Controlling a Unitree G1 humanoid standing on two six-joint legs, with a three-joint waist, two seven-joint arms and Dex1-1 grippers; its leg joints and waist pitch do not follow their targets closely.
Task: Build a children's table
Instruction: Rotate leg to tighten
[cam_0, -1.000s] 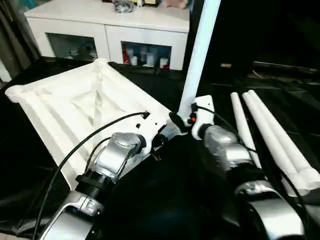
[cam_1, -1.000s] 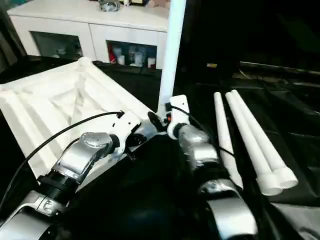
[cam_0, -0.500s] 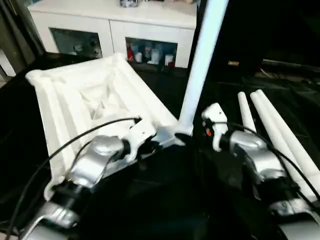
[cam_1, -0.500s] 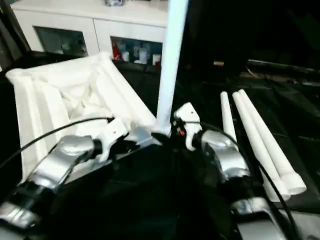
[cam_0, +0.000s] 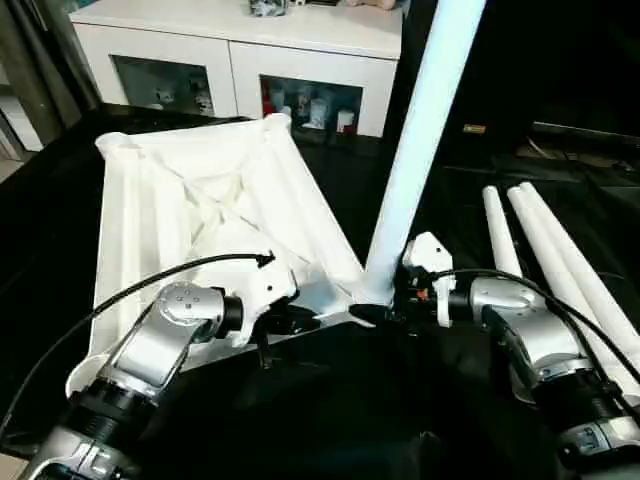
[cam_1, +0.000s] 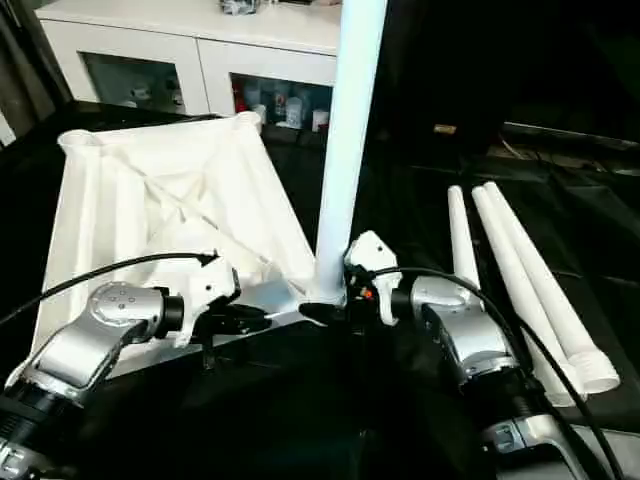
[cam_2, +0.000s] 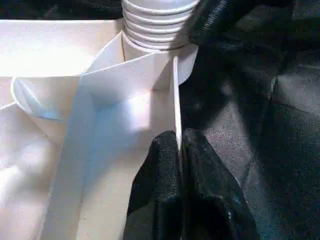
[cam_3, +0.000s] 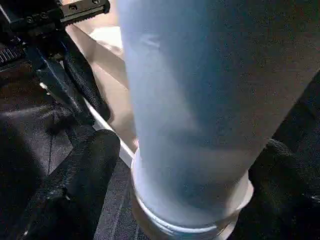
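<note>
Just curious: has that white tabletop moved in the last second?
Yes. The tabletop has swung round: its far corner now points at the cabinet's right-hand door, not the left.

Tabletop (cam_0: 200, 215) rotated; upright leg (cam_0: 420, 150) leans more.

tabletop (cam_0: 200, 200) white plastic, ribbed; leg (cam_0: 420, 150) smooth

white glass-doored cabinet (cam_0: 250, 50), black cloth (cam_0: 330, 400)
</note>
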